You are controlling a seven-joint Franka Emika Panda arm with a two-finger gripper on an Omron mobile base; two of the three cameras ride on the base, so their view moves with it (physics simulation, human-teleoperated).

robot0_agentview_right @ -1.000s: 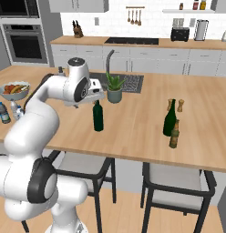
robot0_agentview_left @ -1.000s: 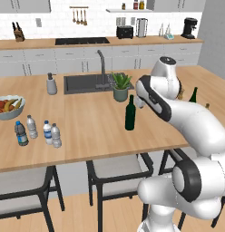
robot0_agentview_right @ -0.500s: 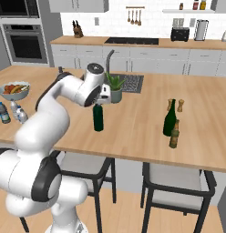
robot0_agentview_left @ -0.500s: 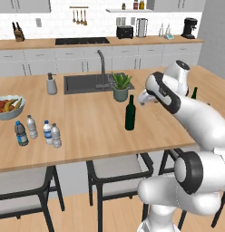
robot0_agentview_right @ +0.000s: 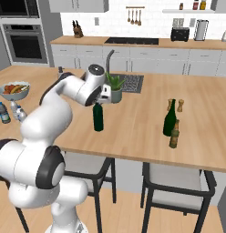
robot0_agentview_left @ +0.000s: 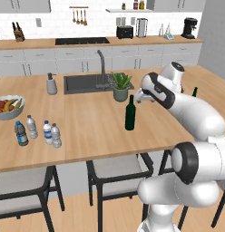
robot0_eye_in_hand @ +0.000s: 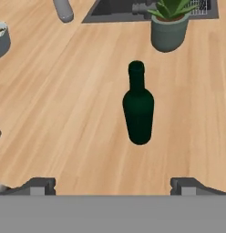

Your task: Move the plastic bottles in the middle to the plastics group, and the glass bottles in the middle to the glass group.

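Far left of the hand, the fruit bowl (robot0_agentview_left: 8,107) and four small water bottles (robot0_agentview_left: 36,132) are sitting near the counter's (robot0_agentview_left: 87,122) edge, well apart from the gripper (robot0_eye_in_hand: 112,184). Gripper is hovering wide open, holding nothing, fingertips (robot0_eye_in_hand: 38,185) standing apart at the bottom of the hand view. Dark bottle (robot0_eye_in_hand: 138,105) is standing upright ahead of it, right of the middle of the jaws but not yet between them. Plant pot (robot0_eye_in_hand: 168,28) is sitting just beyond the bottle, slightly right, with the sink (robot0_agentview_left: 89,82) behind it. Far right, the glass group (robot0_agentview_right: 172,123) is waiting with two shakers (robot0_agentview_right: 180,105) behind. Risks: the bottle is tall, so a tip catching the neck on approach is likely tipping it; overshooting is bumping the pot; a high grip on the thin neck is letting it swing in transit.
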